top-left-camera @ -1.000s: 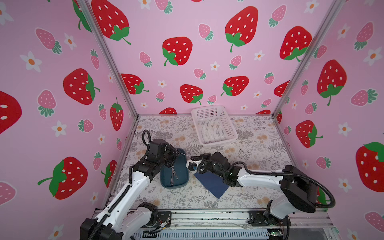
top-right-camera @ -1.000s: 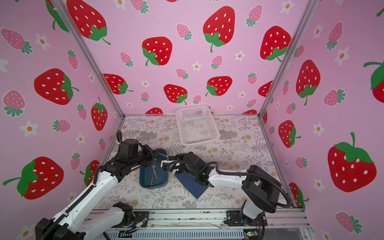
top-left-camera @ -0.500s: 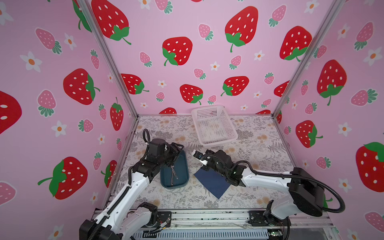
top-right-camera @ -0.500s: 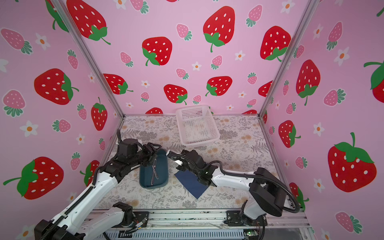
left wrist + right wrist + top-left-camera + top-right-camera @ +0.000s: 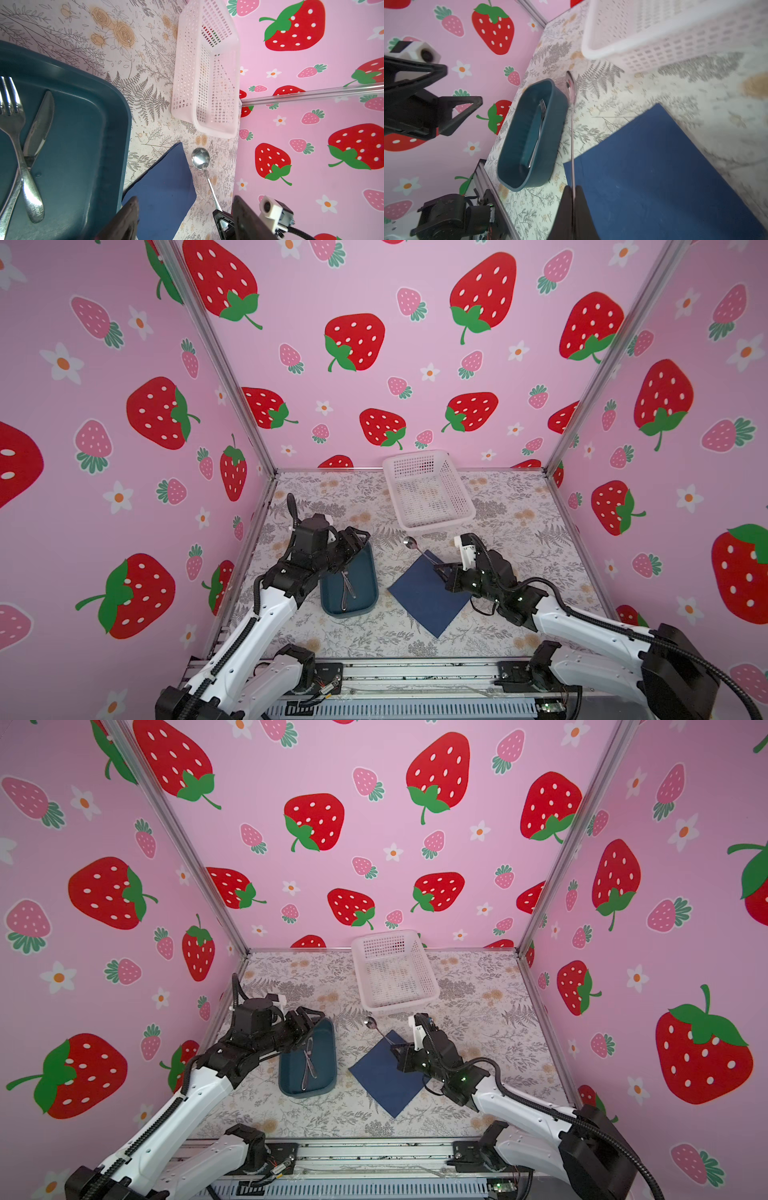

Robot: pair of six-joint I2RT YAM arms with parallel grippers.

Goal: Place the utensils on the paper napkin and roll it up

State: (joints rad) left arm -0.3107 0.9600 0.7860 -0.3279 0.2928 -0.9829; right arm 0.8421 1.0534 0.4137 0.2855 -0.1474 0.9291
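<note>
Spoon [image 5: 420,552]: handle pinched by right hand [image 5: 439,568], bowl past far corner of napkin [image 5: 428,599].
Fork [image 5: 15,128], knife [image 5: 39,124]: crossed in tray [image 5: 350,614].
Left hand [image 5: 358,540]: wide, empty, above tray.

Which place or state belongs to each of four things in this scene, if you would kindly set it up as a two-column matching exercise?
Column A
1. spoon
2. fork
3. paper napkin
4. white basket

Column B
a. lies in the teal tray, crossed with the knife
b. stands at the back of the table
c. gripped by its handle in the shut right claw
d. lies flat on the table

Pairs: 1-c, 2-a, 3-d, 4-b
</note>
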